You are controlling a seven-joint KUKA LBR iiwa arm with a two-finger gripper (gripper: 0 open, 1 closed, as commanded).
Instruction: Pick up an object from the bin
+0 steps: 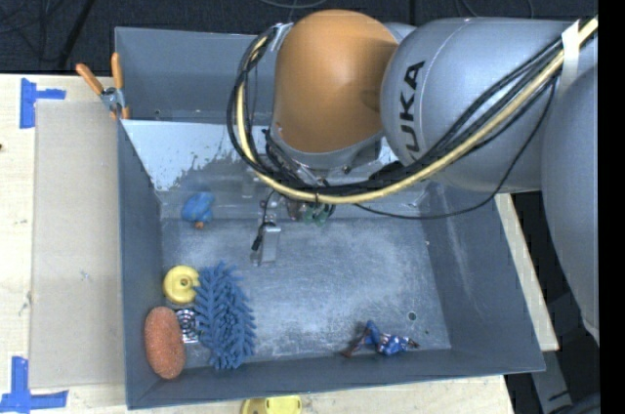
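Note:
My gripper [262,249] hangs below the orange wrist cover, low over the bare bin floor left of the middle, with nothing seen in it. A small blue lump [198,206] lies to its left near the back wall. A yellow round thing [182,283] sits at the front left of the gripper. Beside that, a shaggy blue tufted piece [225,314] stretches toward the front wall.
An orange-brown oval [164,341] lies in the front left corner, with a small black-and-white patterned thing [186,324] between it and the tufted piece. A small blue and brown figure [379,341] lies by the front wall at the right. The arm covers the bin's back right.

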